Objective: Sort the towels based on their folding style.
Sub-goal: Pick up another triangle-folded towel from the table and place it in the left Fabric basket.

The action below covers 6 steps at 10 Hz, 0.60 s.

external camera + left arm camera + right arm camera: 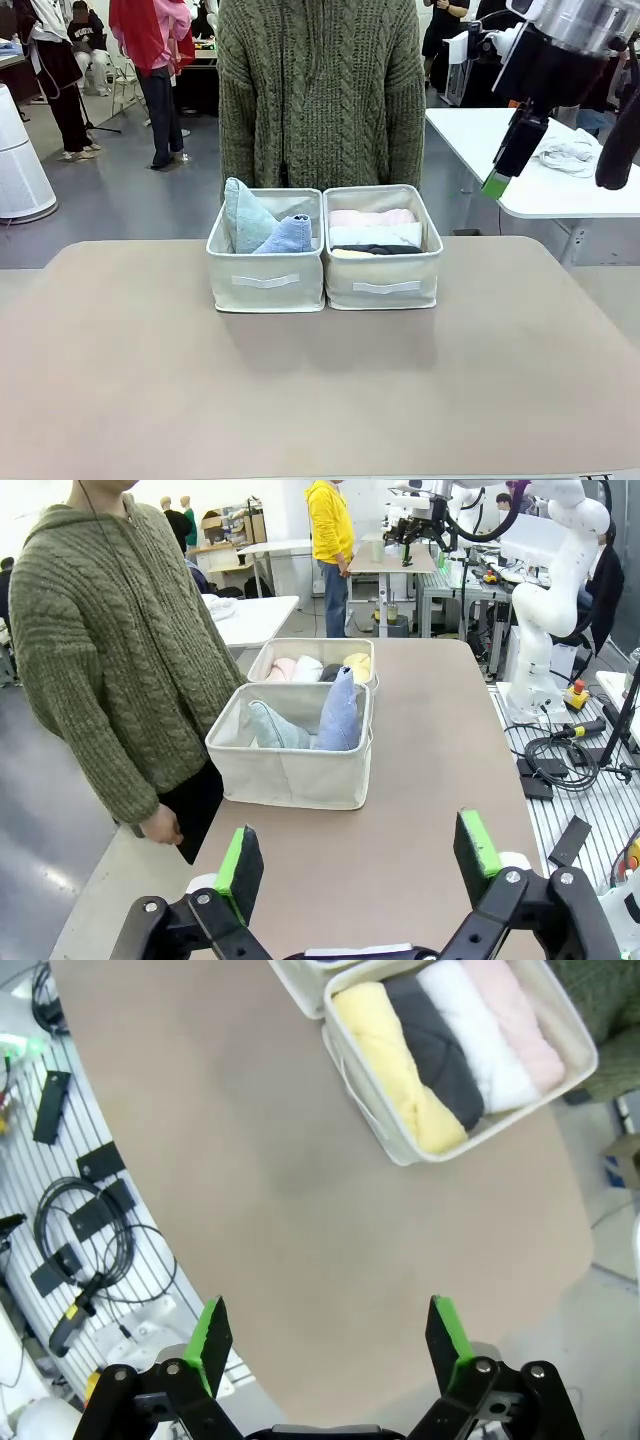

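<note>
Two beige bins stand side by side at the table's far middle. The left bin (265,282) holds two tall cones, a pale grey-blue towel (243,215) and a lavender-blue towel (287,236). In the right bin (383,287) lie four rolls: the pink towel (371,217), the white towel (375,234), the dark grey towel (383,249) and the yellow towel (347,254). From above they lie side by side: yellow (398,1067), dark grey (437,1052), white (476,1033), pink (515,1022). My right gripper (497,180) hangs high at the right, open and empty (328,1332). My left gripper (360,858) is open and empty, well short of the bins.
A person in a green knitted sweater (320,90) stands right behind the bins. A white side table (545,165) with a white cloth bundle (567,153) stands at the back right. My right arm's base (540,610) and cables (555,755) sit beside the table.
</note>
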Motion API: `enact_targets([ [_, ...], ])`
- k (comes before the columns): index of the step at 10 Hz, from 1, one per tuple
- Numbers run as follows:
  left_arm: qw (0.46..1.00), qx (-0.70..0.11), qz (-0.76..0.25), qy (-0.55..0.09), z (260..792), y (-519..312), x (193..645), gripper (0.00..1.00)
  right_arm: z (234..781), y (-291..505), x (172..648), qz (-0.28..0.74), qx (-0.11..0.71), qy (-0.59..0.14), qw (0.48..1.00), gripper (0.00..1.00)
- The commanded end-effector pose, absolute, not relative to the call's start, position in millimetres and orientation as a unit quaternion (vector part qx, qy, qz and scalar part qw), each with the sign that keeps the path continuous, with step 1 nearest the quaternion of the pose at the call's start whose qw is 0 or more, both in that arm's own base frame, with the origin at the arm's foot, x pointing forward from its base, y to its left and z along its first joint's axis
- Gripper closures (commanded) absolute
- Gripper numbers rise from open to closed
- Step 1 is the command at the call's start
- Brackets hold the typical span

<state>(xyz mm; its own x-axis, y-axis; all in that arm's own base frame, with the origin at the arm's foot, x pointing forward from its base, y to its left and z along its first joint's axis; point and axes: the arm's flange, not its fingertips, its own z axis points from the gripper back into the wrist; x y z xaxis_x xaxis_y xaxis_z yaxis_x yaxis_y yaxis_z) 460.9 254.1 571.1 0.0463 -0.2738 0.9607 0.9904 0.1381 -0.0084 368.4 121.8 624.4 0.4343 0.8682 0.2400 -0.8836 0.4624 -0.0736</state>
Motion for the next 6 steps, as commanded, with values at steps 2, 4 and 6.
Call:
enact_targets([
  [2, 0.608, -0.393, -0.521, -0.452, 571.6, 252.9, 458.9, 0.00, 624.4, 121.8, 368.4, 0.518, 0.031, -0.123, 0.846, 0.00],
  [4, 0.608, -0.393, -0.521, -0.452, 571.6, 252.9, 458.9, 0.00, 624.4, 121.8, 368.4, 0.518, 0.031, -0.123, 0.846, 0.00],
  [6, 0.608, -0.393, -0.521, -0.452, 571.6, 252.9, 458.9, 0.00, 624.4, 121.8, 368.4, 0.518, 0.031, -0.123, 0.846, 0.00],
])
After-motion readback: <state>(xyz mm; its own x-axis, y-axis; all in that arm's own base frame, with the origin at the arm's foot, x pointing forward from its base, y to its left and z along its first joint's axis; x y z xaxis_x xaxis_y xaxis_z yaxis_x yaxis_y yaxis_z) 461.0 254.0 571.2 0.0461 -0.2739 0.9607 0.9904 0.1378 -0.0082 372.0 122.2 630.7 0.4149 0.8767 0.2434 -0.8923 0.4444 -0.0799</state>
